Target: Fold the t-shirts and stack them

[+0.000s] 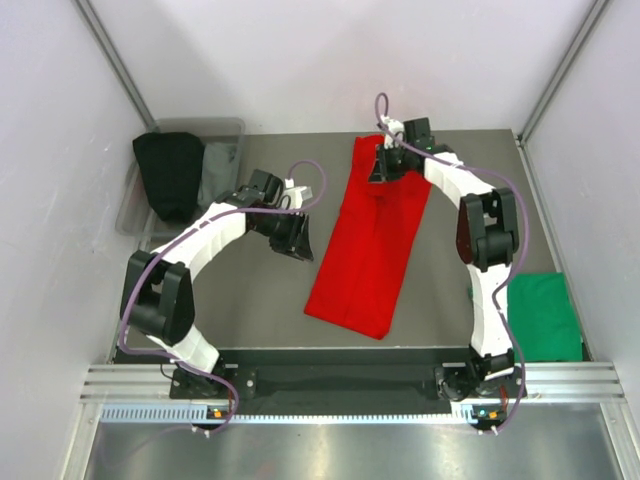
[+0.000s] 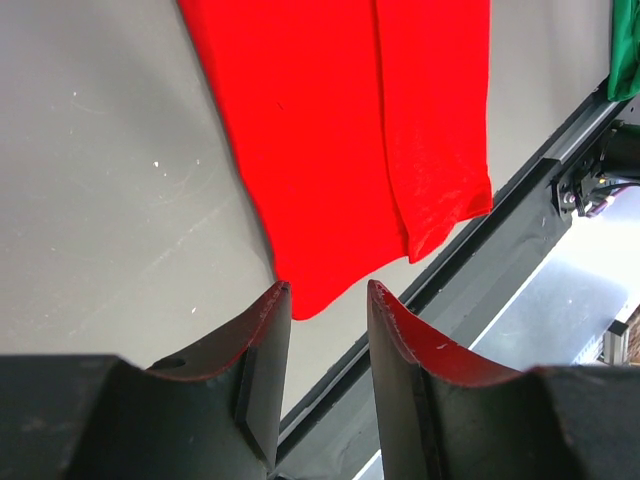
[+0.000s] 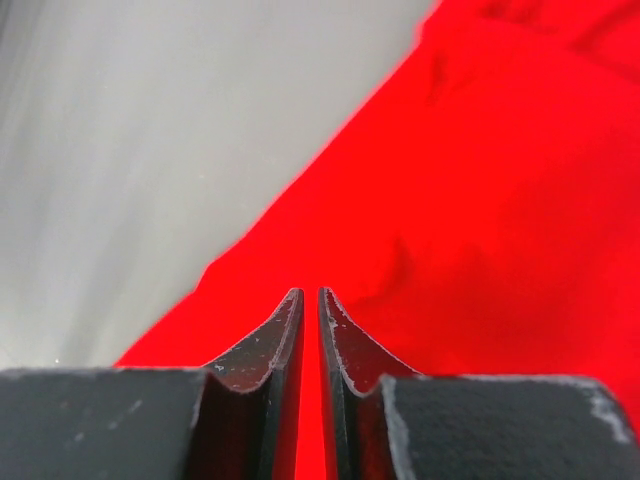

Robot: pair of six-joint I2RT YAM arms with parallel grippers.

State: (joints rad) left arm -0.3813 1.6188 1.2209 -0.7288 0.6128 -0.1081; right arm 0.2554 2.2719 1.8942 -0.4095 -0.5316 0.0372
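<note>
From above, the red t-shirt (image 1: 368,250) lies flat on the grey worktop (image 1: 250,300). It is folded lengthwise into a long, smooth strip that runs from the far side toward the near edge. The right pincer (image 1: 385,165) sits over its far end. The left pincer (image 1: 298,243) hangs just beside the strip's left edge without touching it. The green t-shirt (image 1: 545,315), a neat folded rectangle, rests at the near right corner, partly behind the right arm. At the far left, a clear plastic bin (image 1: 228,128) holds a rumpled dark cloth (image 1: 170,175).

The left wrist camera shows the left pincer (image 2: 328,300) released, with a clear gap between its curved dark fingers (image 2: 265,330). Ahead lies the red t-shirt (image 2: 330,130), where a soft fold line marks one layer over another. The matte, faintly scuffed worktop (image 2: 100,200) shows to the left, a black edge rail (image 2: 500,230) to the right, and a sliver of the green t-shirt (image 2: 628,50) in the top corner.

In the right wrist view, the right pincer (image 3: 310,300) is clenched almost shut, leaving a thin slit with red showing through. Whether it pinches cloth cannot be told. The red t-shirt (image 3: 480,200) fills the right side with gentle wrinkles, and the worktop (image 3: 150,150) is blurred.
</note>
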